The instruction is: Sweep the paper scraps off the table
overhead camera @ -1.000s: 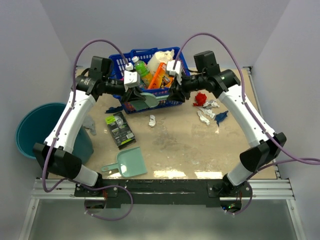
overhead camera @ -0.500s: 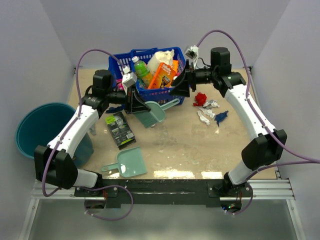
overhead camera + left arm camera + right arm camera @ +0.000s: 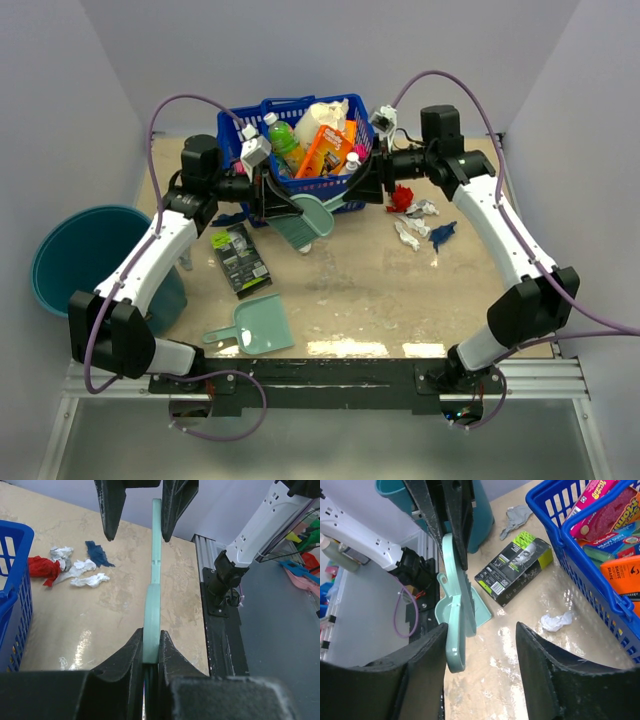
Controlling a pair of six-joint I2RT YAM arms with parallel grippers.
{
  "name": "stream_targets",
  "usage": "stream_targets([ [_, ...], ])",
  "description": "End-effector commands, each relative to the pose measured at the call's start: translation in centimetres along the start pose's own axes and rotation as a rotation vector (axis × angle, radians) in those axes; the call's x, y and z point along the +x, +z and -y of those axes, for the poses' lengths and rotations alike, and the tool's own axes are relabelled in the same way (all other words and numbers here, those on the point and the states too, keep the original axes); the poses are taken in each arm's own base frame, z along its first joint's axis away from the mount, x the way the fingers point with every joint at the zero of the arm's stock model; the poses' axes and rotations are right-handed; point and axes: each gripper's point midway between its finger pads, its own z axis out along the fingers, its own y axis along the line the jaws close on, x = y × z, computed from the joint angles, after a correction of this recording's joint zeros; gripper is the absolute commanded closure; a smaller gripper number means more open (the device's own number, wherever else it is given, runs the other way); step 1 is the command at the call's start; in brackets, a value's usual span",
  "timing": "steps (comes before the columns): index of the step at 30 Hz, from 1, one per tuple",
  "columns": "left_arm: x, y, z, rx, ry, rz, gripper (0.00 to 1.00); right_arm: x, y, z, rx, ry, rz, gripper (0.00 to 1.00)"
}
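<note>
My left gripper [image 3: 272, 200] is shut on the mint-green brush [image 3: 308, 222] and holds it above the table [image 3: 400, 300], in front of the basket. In the left wrist view the brush [image 3: 152, 605] runs edge-on out of my left gripper [image 3: 151, 650]. My right gripper [image 3: 368, 182] is open, its fingers on either side of the brush's handle [image 3: 456, 645], which lies by one finger [image 3: 427, 655]. Paper scraps lie at the right: red [image 3: 402, 196], white [image 3: 408, 235] and dark blue [image 3: 443, 233]. One white scrap [image 3: 557, 621] lies below the brush. The dustpan [image 3: 262, 328] lies near the front.
A blue basket [image 3: 240, 125] full of packets and bottles stands at the back. A black-and-green packet [image 3: 240, 260] lies left of centre. A grey scrap [image 3: 515, 517] lies by the teal bucket [image 3: 70, 260], which stands off the table's left edge.
My left gripper turned the brush in front of the basket. My right gripper pulled away to the right, then came in around the brush's handle end.
</note>
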Motion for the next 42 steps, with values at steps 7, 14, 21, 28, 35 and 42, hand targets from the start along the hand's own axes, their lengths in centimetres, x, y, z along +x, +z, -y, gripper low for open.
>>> stream_targets([
  [7,-1.7,-0.1,0.2,0.034,0.020,0.020,1.00,-0.2,0.3,-2.1,-0.036,-0.059,0.003,0.49],
  [14,-1.7,-0.1,0.1,0.040,0.013,0.019,1.00,0.1,1.4,-2.3,-0.062,-0.056,-0.014,0.60],
  [21,-2.0,-0.1,-0.3,0.036,0.031,0.027,1.00,0.3,1.6,-2.2,-0.065,-0.064,-0.025,0.73],
  [28,-1.7,-0.1,-1.0,0.018,0.003,0.016,1.00,0.2,1.5,-2.0,-0.045,-0.072,-0.024,0.93],
  [35,0.6,-2.0,-2.8,-0.183,0.146,-0.141,0.40,-0.9,-0.9,-0.3,0.060,-0.018,0.030,1.00],
  [42,8.7,-8.0,1.0,-0.232,0.327,-0.554,0.33,-0.3,-5.9,1.5,0.296,-0.118,0.049,1.00],
])
